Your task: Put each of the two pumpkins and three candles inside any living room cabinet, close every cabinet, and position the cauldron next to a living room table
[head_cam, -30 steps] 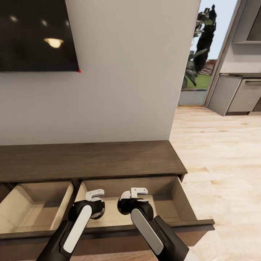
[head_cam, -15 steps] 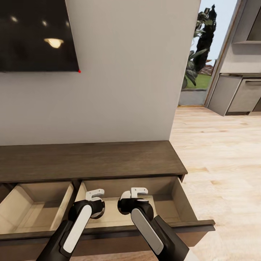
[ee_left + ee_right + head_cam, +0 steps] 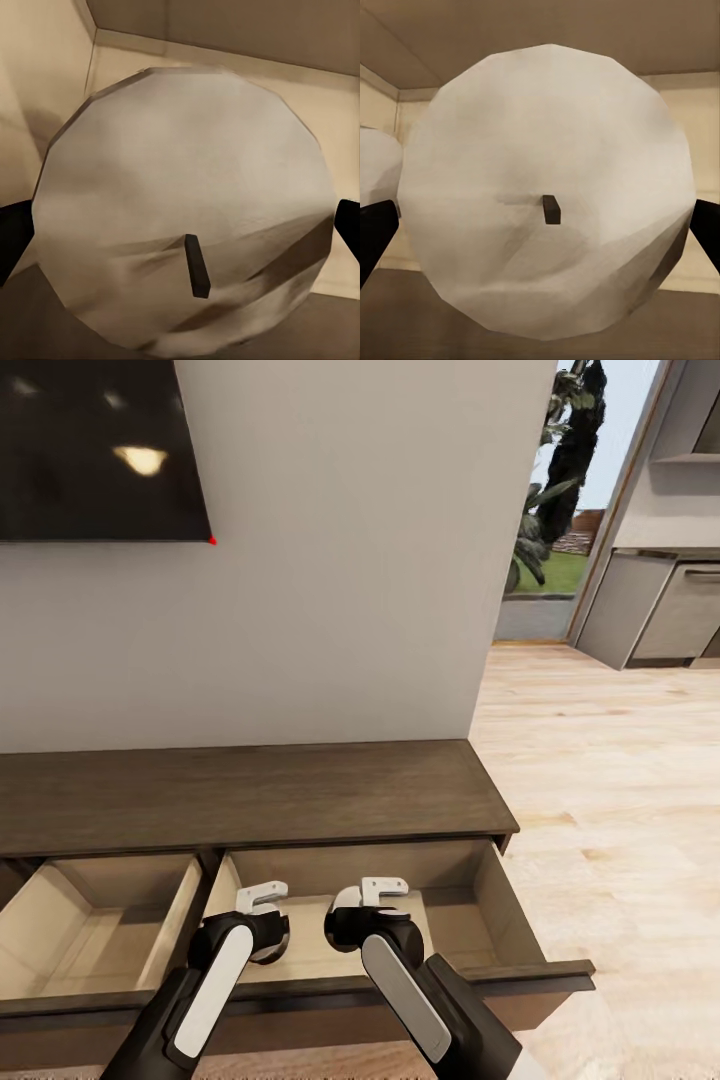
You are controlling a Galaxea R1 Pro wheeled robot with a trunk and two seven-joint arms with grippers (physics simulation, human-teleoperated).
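Observation:
The long dark brown cabinet [image 3: 250, 795] stands against the wall with two drawers pulled out, showing pale insides. Both my grippers hang over the right drawer [image 3: 500, 905]. In the left wrist view a cream candle [image 3: 187, 165] with a short dark wick sits between the dark fingers [image 3: 11, 232], with my left gripper [image 3: 180, 232] shut on it. Another candle [image 3: 547, 142] is held the same way, with my right gripper [image 3: 540, 236] shut on it. From the head view the left gripper [image 3: 262, 902] and right gripper [image 3: 378, 893] hide both candles.
A dark TV [image 3: 90, 450] hangs on the wall above the cabinet. The left drawer [image 3: 100, 925] is open beside the right one. Light wood floor [image 3: 620, 810] stretches right toward a doorway with a plant [image 3: 560, 480] and grey kitchen units [image 3: 670, 610].
The whole head view has shifted slightly upward, so the camera has moved. Both arms and their candles keep the same place over the drawer.

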